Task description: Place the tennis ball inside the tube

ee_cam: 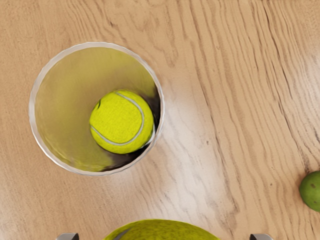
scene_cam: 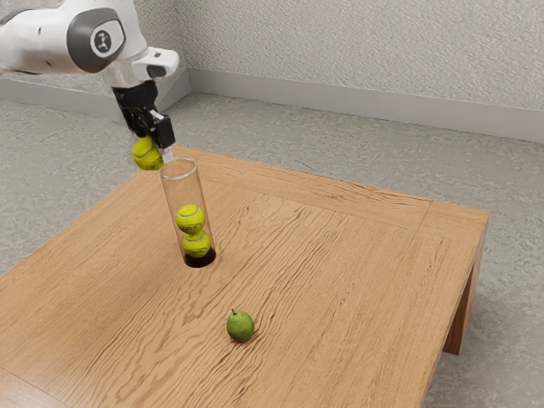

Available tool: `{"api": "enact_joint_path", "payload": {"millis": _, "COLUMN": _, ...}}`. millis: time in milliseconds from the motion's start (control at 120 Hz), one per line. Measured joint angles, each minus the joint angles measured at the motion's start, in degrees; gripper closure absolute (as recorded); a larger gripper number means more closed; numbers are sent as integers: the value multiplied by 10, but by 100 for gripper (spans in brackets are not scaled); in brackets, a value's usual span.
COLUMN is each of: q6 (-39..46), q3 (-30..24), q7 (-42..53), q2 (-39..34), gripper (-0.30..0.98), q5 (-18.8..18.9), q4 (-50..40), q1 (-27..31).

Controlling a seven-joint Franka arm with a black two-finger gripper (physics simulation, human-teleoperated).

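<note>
At the exterior view's left, the white arm with dark grey joint covers [scene_cam: 81,41] is observed. A round emblem [scene_cam: 103,42] is borne on one cover; its detail is too small to be read.

Next in order, the task's fuzzy yellow-green tennis ball with a pale seam [scene_cam: 147,155] is found aloft, beside the tube's mouth and outside its rim. It is round, so a long axis cannot be assigned. Part of a dark mark is seen on it in the wrist view; the mark is illegible. The black two-finger gripper [scene_cam: 155,144] is pointed downward and is closed on this ball, which is gripped between the fingers.

Further along, the clear cylindrical tube with a pale circular rim and black base [scene_cam: 172,194] is stood upright on the table, its long axis vertical and its open mouth facing up. Two yellow-green tennis balls are contained in it, stacked: the lower ball [scene_cam: 196,246] at the base, the upper ball [scene_cam: 190,218] on top of it. A curved pale seam and a small dark mark are noted on the upper ball.

Past the tube, a rounded green fruit with a short stem [scene_cam: 240,326] is located on the brown wooden table with visible grain [scene_cam: 340,263].
</note>
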Motion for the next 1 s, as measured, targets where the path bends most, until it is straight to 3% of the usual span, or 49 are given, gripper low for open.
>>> {"api": "enact_joint_path", "payload": {"millis": 150, "q6": -9, "q3": -1, "q7": 0, "q2": 52, "gripper": 32, "q5": -1, "q4": 51, "q1": -52}}
{"api": "enact_joint_path", "payload": {"millis": 542, "q6": -18, "q3": 6, "q7": -1, "q2": 160, "gripper": 31, "q5": 10, "q4": 171, "q1": -46}}
{"api": "enact_joint_path", "payload": {"millis": 1000, "q6": 11, "q3": 31, "q7": -2, "q2": 204, "gripper": 28, "q5": 15, "q4": 218, "q1": -47}}
